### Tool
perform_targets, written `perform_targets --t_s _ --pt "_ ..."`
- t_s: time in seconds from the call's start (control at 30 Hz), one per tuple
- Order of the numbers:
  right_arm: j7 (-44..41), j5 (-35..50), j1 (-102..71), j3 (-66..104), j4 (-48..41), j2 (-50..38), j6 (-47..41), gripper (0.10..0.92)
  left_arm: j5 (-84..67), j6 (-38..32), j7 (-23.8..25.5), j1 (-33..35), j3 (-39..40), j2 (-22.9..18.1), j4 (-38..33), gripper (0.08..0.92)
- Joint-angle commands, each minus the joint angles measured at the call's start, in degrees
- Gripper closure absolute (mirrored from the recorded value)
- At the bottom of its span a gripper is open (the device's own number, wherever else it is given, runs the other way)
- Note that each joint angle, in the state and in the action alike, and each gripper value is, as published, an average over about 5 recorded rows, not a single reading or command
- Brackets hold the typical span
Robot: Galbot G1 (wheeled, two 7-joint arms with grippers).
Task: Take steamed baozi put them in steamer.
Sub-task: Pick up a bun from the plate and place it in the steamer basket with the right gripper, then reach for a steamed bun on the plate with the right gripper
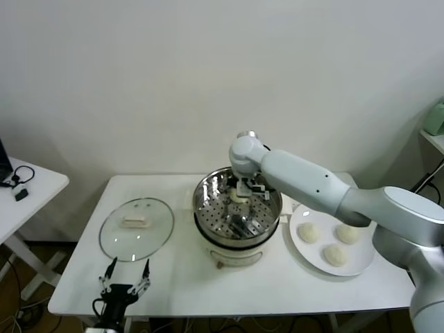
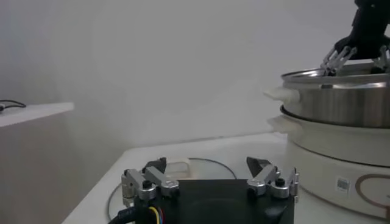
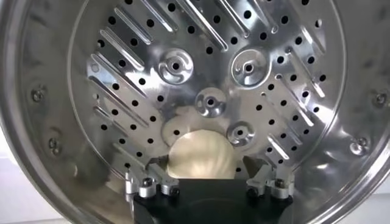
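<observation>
The steamer (image 1: 208, 201) is a shiny perforated basket on a cream pot base at the table's middle. My right gripper (image 1: 241, 193) hangs inside it, open around one cream-white baozi (image 1: 239, 199) resting on the perforated floor. In the right wrist view the baozi (image 3: 198, 155) sits between the fingers of the right gripper (image 3: 204, 169), on the steamer floor (image 3: 122, 73). Three more baozi (image 1: 308, 232) (image 1: 347, 234) (image 1: 335, 255) lie on a white plate (image 1: 366, 266) to the right. My left gripper (image 1: 125, 277) is open and empty at the table's front left.
A round glass lid (image 1: 149, 243) with a cream handle lies flat left of the steamer, just beyond my left gripper (image 2: 207, 165). The steamer wall (image 2: 341, 100) rises to that gripper's side. A small white side table (image 1: 28, 194) stands at the far left.
</observation>
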Motion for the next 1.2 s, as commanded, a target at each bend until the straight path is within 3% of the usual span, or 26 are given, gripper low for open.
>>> perform_targets --t_s 0.03,0.23,0.47,0.57,0.83,1.2 --pt "-1.6 5.3 4.1 -0.9 2.1 -2.4 0.4 0.203 0.0 0.0 -0.1 0.2 -0.1 0.0 -0.3 0.177" --pt "-4.2 22.4 13.6 -6.8 7.6 -10.8 -5.2 0.203 0.1 0.3 -0.2 -0.1 0.0 0.1 -0.8 0.177" --pt "-5.0 52.4 25.2 -20.0 9.8 -22.4 -26.3 0.203 0.4 0.7 -0.3 -0.9 0.5 0.2 -1.0 0.177" --pt "-4.2 59.0 25.3 -22.2 8.1 -26.6 -32.1 0.203 0.5 0.7 -0.3 -1.0 0.8 0.3 -1.2 0.177" --pt "-0.7 60.0 12.2 -15.8 2.4 -33.9 -39.6 0.203 1.4 0.8 -0.4 -1.1 1.4 0.3 -1.5 0.177" --pt "1.8 53.4 -4.3 -5.4 -3.6 -32.9 -41.9 0.203 1.5 0.7 -0.4 -0.2 0.9 0.3 -2.2 0.177"
